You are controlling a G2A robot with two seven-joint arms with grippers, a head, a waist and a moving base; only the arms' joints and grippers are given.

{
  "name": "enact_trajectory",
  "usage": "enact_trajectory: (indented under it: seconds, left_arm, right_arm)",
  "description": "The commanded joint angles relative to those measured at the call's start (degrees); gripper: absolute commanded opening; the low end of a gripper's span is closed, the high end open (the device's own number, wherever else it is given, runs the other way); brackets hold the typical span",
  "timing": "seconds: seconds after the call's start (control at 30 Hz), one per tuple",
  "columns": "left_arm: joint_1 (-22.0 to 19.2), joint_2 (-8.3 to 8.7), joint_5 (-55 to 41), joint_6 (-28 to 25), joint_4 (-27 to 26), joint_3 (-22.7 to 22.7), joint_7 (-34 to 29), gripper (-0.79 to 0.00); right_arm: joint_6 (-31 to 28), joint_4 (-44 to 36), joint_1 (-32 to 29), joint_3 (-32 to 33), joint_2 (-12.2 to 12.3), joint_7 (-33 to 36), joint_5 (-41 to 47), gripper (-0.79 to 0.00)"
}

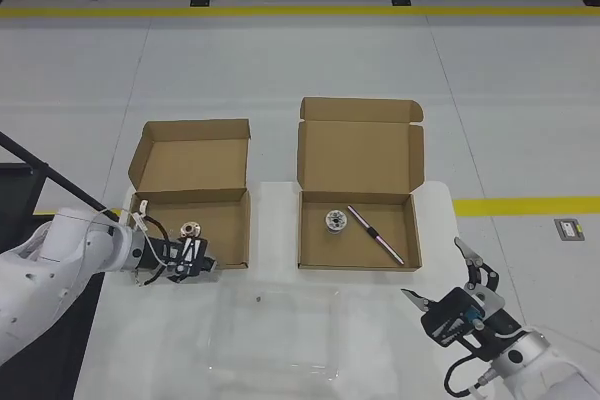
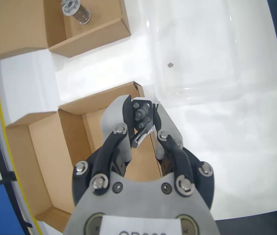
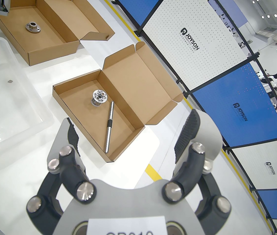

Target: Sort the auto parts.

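Observation:
My left gripper (image 2: 141,119) is shut on a small black bracket with holes (image 2: 141,116), held over the front corner of the left cardboard box (image 1: 230,215). A metal flange (image 1: 189,230) lies in that box, just behind the gripper (image 1: 202,262). The right cardboard box (image 1: 410,230) holds a toothed pulley (image 1: 335,220) and a steel shaft (image 1: 376,234). My right gripper (image 1: 448,270) stands open above the table's front right, with nothing between its fingers (image 3: 192,133).
A clear plastic tray (image 1: 330,335) sits at the table's front middle, with one tiny dark speck (image 1: 257,297) in it. Both boxes have their lids folded back. Blue and white panels (image 3: 194,45) stand beyond the table.

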Motion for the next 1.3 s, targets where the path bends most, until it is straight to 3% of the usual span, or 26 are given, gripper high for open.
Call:
enact_trajectory:
  seconds: [0.0,0.23,0.37,0.53,0.9,1.03,1.1,1.27]
  left_arm:
    - [-0.1,-0.10,0.8,0.0,0.0,0.2,0.2,-0.785]
    - [0.1,-0.10,0.7,0.5,0.2,0.1,-0.2,-0.785]
    - [1.7,-1.29,-7.5,5.6,8.4,-1.6,-7.3,-0.785]
    - [1.2,-4.98,-13.4,8.1,16.1,-0.7,-17.3,-0.785]
    - [-1.6,-15.75,-15.9,10.2,31.0,5.1,-20.5,-0.785]
    - [-2.8,-18.82,-15.3,11.4,36.0,6.1,-19.3,-0.782]
    - [-3.1,-20.07,-15.0,11.8,38.2,6.4,-18.4,-0.603]
    - [-3.8,-22.68,-14.5,12.4,43.1,6.7,-16.5,-0.413]
  right_arm:
    - [0.0,0.0,0.0,0.0,0.0,0.0,0.0,0.000]
    - [0.0,0.0,0.0,0.0,0.0,0.0,0.0,0.000]
    - [0.0,0.0,0.0,0.0,0.0,0.0,0.0,0.000]
    - [0.0,0.0,0.0,0.0,0.0,0.0,0.0,0.000]
    - [0.0,0.0,0.0,0.0,0.0,0.0,0.0,0.000]
    - [0.0,0.0,0.0,0.0,0.0,0.0,0.0,0.000]
    - [0.0,0.0,0.0,0.0,0.0,0.0,0.0,0.000]
    - [0.0,0.0,0.0,0.0,0.0,0.0,0.0,0.000]
